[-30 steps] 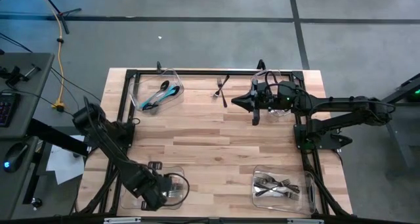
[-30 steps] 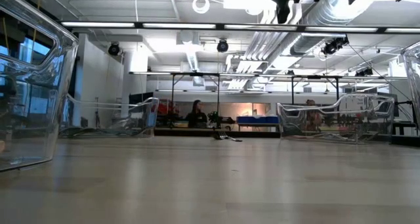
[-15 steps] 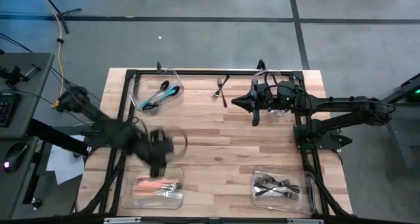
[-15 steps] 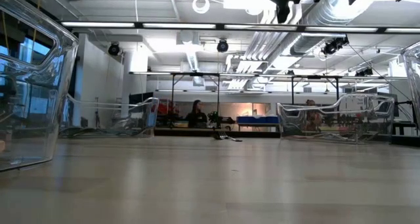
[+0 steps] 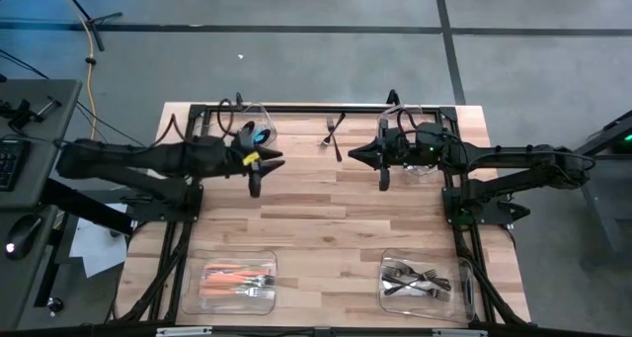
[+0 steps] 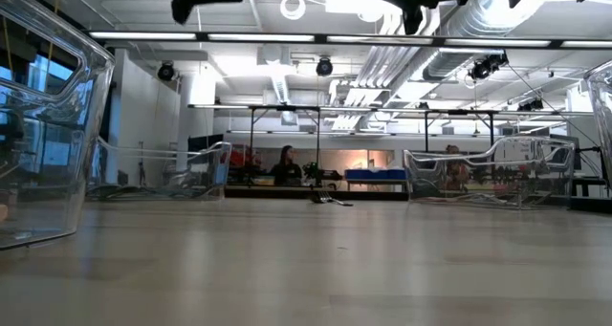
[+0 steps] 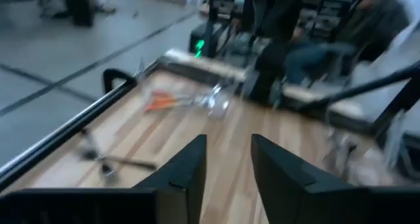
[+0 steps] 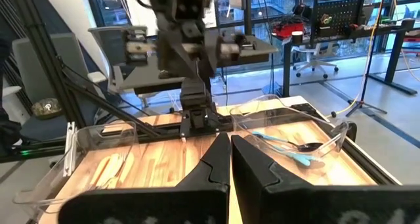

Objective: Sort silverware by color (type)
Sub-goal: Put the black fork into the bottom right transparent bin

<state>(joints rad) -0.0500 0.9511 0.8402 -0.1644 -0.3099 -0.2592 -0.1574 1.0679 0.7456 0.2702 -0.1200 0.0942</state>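
I hold my left gripper (image 5: 255, 187) empty with a narrow gap between the jaws. The loose dark fork (image 5: 332, 132) lies on the table (image 5: 326, 218) ahead of them and off to one side, its long axis I think slightly tilted. My right gripper (image 5: 384, 182), jaws closed, hangs clearly nearer to it.

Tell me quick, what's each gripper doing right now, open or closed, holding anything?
Left gripper: open, nothing between its fingers, above the table near the bin with teal utensils.
Right gripper: closed, empty, above the table just right of its middle.
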